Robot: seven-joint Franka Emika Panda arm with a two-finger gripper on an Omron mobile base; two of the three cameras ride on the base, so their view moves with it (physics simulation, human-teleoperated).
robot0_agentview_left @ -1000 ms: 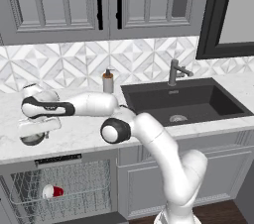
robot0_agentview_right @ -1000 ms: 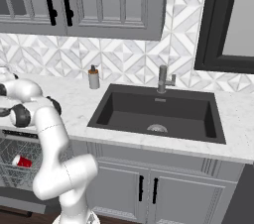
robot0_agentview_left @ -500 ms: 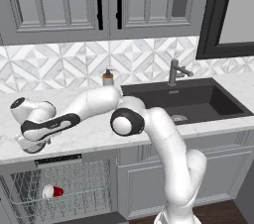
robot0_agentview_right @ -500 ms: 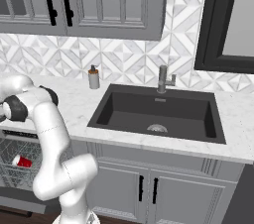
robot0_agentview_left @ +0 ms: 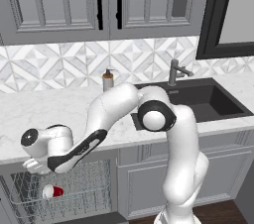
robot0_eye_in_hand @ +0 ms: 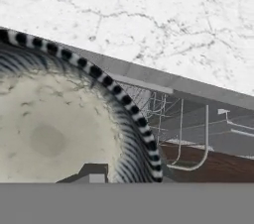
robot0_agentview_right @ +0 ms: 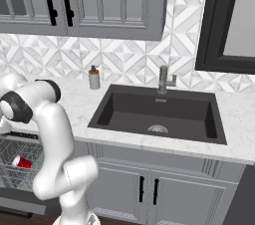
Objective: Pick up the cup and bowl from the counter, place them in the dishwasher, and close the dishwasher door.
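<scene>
Counter comes first, since it is the biggest thing: the long white marble-look counter (robot0_agentview_left: pixel 44 111) with thin grey lines runs across the room under the grey wall cupboards (robot0_agentview_left: pixel 59 0), and a black sink (robot0_agentview_right: pixel 159 112) is set into it, with a grey metal tap (robot0_agentview_right: pixel 163 78) behind the sink. Under the counter's left end sits the open dishwasher (robot0_agentview_left: pixel 74 191), and its grey wire rack (robot0_agentview_right: pixel 12 169) shows inside. The white robot arm (robot0_agentview_left: pixel 163 168) stands in front of the low grey cabinets (robot0_agentview_right: pixel 149 189), bends at a dark joint, and reaches left and down, so its hand hangs just past the counter's front edge, above the rack. In the hand view, the small round bowl (robot0_eye_in_hand: pixel 54 129), pale and speckled inside with a dark striped rim, sits very close to the camera (its rim crosses in front of the counter edge and the rack below). The gripper (robot0_eye_in_hand: pixel 94 173) has its jaws set narrow and one dark finger tip rises against the bowl's inside wall, so it seems to hold the bowl by its rim. A small grey soap bottle (robot0_agentview_left: pixel 107 80) with a brown top stands at the back of the counter, just left of the sink. The little red plastic cup (robot0_agentview_left: pixel 52 192) with a white rim lies on its side in the rack.
</scene>
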